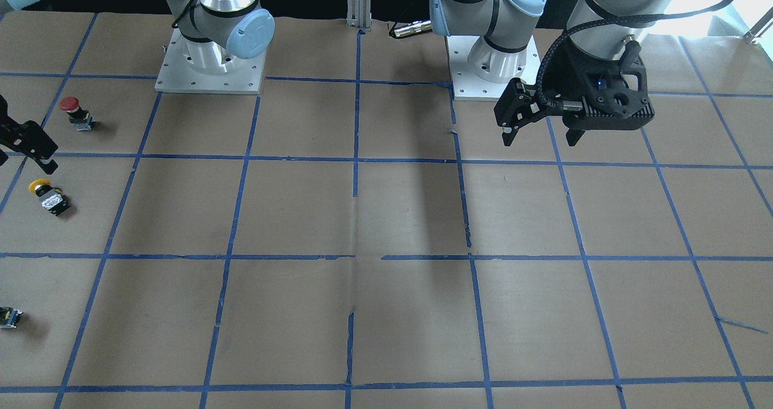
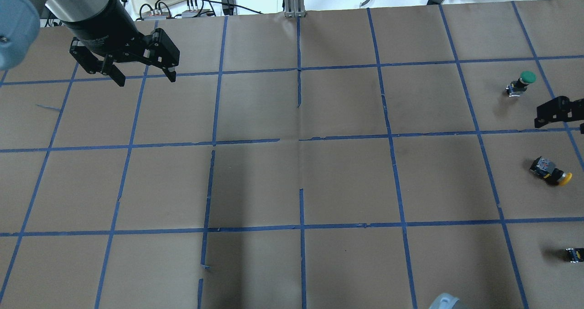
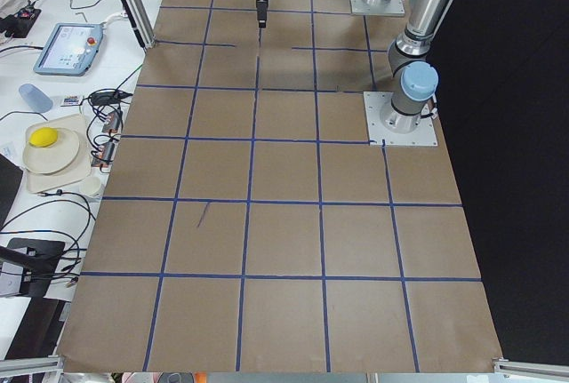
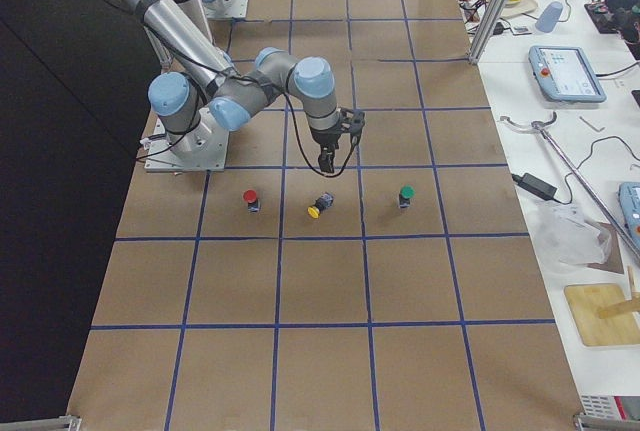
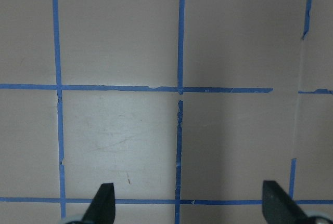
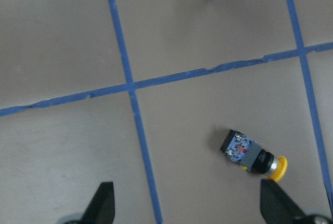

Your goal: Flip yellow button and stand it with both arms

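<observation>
The yellow button point(image 1: 48, 196) lies on its side on the brown paper, cap pointing toward the robot's right; it also shows in the overhead view point(image 2: 550, 171), the exterior right view point(image 4: 320, 205) and the right wrist view point(image 6: 255, 157). My right gripper point(image 6: 190, 211) is open and empty, held above the table close to the button without touching it; it sits at the frame edge in the front view point(image 1: 24, 155) and the overhead view point(image 2: 561, 125). My left gripper point(image 2: 146, 79) is open and empty, high over the far left of the table point(image 1: 540, 138), over bare paper in its wrist view point(image 5: 190, 211).
A red-capped button point(image 1: 75, 112) stands on the robot's side of the yellow one. A green-capped button point(image 2: 522, 81) stands beyond it. Both arm bases point(image 1: 210, 64) stand at the robot's edge.
</observation>
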`<state>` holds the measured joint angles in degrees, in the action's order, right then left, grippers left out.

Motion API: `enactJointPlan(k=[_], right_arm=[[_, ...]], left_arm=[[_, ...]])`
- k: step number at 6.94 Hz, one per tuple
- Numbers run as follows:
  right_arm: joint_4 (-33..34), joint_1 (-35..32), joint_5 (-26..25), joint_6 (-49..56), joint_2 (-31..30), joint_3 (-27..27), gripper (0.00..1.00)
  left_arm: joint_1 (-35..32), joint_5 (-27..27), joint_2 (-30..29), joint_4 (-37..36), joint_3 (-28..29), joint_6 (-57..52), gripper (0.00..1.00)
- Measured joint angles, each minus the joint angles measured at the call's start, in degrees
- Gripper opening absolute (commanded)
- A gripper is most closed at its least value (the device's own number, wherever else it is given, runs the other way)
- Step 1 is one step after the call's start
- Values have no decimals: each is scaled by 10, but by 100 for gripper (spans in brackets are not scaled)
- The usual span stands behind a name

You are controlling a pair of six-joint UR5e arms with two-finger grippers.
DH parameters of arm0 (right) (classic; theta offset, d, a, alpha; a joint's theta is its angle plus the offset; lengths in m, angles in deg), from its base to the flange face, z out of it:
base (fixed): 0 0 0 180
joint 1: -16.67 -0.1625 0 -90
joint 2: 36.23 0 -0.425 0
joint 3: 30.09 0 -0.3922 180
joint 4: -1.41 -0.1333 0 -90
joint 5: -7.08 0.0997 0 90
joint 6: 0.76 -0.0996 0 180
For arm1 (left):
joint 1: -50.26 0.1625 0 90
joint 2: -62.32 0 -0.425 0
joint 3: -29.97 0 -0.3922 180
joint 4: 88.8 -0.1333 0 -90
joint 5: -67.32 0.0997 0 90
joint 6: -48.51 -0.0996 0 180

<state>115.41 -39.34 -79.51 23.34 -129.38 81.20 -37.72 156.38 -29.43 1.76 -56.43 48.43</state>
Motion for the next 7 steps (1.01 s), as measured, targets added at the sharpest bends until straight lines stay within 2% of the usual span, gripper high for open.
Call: enactJointPlan(k=[2, 4, 5, 7], right_arm=[[-174, -145, -35, -135, -9, -108, 100], [-209, -285, -65, -258, -15, -132, 100], [-214, -325, -84, -278, -18, -127, 100], [-231, -345, -93, -286, -27, -125, 100]], left_arm=[[1, 0, 0, 0, 1, 0, 100], [1, -1, 0, 0, 0, 0, 100], [1, -1, 0, 0, 0, 0, 100], [1, -1, 0, 1, 0, 0, 100]])
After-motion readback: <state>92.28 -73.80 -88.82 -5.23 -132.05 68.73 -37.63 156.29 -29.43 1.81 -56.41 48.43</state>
